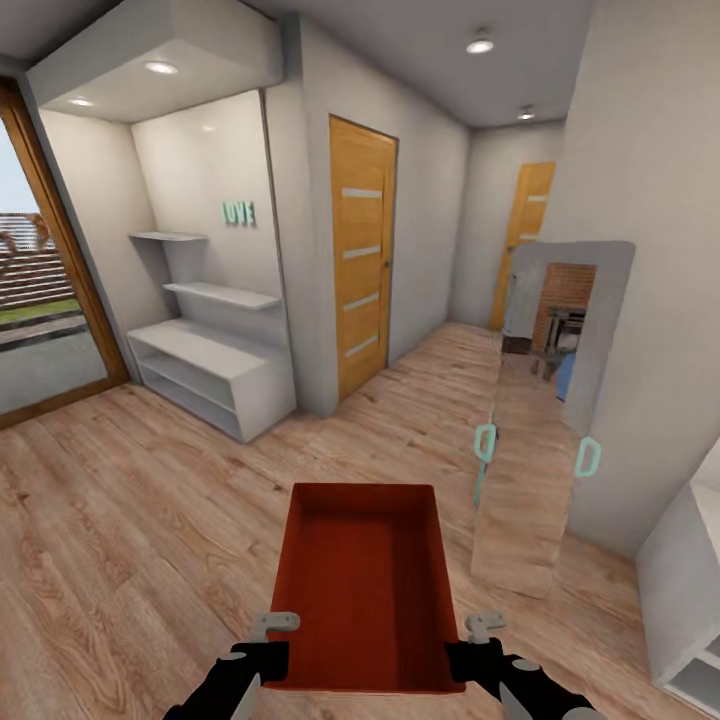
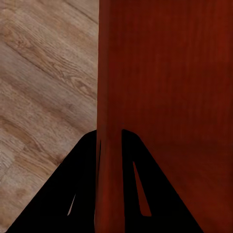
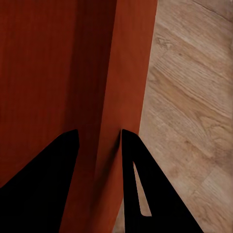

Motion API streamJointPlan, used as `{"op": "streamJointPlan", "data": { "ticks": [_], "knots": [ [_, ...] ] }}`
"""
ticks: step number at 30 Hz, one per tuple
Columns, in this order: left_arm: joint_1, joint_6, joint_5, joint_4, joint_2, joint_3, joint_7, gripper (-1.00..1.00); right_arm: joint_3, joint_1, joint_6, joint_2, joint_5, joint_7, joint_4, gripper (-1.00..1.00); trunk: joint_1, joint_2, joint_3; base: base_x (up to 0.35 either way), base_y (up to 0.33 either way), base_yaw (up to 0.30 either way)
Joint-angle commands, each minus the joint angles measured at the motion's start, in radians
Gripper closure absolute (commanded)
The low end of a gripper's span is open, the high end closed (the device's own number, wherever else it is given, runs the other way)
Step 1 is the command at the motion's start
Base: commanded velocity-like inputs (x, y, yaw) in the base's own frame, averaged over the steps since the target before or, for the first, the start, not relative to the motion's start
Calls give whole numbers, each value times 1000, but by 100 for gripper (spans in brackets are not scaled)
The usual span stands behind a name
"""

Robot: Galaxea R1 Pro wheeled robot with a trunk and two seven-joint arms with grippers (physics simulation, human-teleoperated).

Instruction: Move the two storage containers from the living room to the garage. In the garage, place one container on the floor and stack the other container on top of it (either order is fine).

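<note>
Two claws carry one storage container (image 1: 365,585) out in front of you above the wood-plank floor (image 1: 130,520): the left claw (image 1: 268,650) is pinched on its left wall and the right claw (image 1: 470,655) on its right wall, and both wrist views show a rim clamped between the fingers. You look to be mid-carry in a hallway, so keep both arms level and evenly spaced so the bin neither tilts nor slips. Steer the base wide of the leaning mirror (image 1: 545,420) and the white shelf unit (image 1: 215,375), turning slowly.
</note>
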Motion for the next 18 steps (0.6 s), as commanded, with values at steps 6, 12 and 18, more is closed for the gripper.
{"op": "streamJointPlan", "data": {
  "ticks": [6, 12, 18],
  "knots": [
    [-1, 6, 11, 0, 62, 48, -1, 100, 14, -1, -15, -5, -4, 33, -2, 100, 1, -2, -2, 327, 90, 0],
    [-1, 6, 11, 1, 61, 48, -1, 100, 14, -1, -15, -5, -4, 33, -2, 100, 1, -2, -2, 327, 116, 0],
    [-1, 5, 12, 1, 60, 48, -1, 100, 13, -1, -15, -5, -3, 33, -2, 100, 1, -2, -2, 327, 128, 0]
  ]
}}
